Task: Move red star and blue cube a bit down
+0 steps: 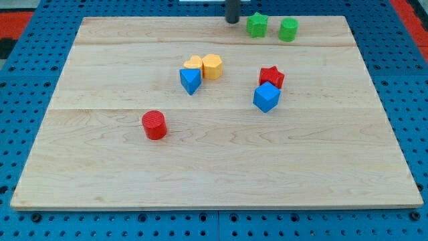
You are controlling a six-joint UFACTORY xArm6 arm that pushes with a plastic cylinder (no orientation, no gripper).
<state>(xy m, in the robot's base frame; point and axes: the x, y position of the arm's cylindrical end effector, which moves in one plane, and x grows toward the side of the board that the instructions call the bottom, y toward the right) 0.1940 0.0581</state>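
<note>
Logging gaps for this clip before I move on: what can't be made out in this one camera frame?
- Arm: cut off by the view's top edge; only my tip shows, left of the green blocks.
- Yellow heart-like block: partly hidden by the blue block and the yellow hexagon.
- Red star: lower points hidden by the blue cube.
- Board underside: hidden.

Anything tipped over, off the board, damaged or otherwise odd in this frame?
Nothing stands out. All blocks sit on the board, none visibly broken. The red star touches the blue cube just below it. My tip is at the view's top, left of the green blocks, touching nothing.
</note>
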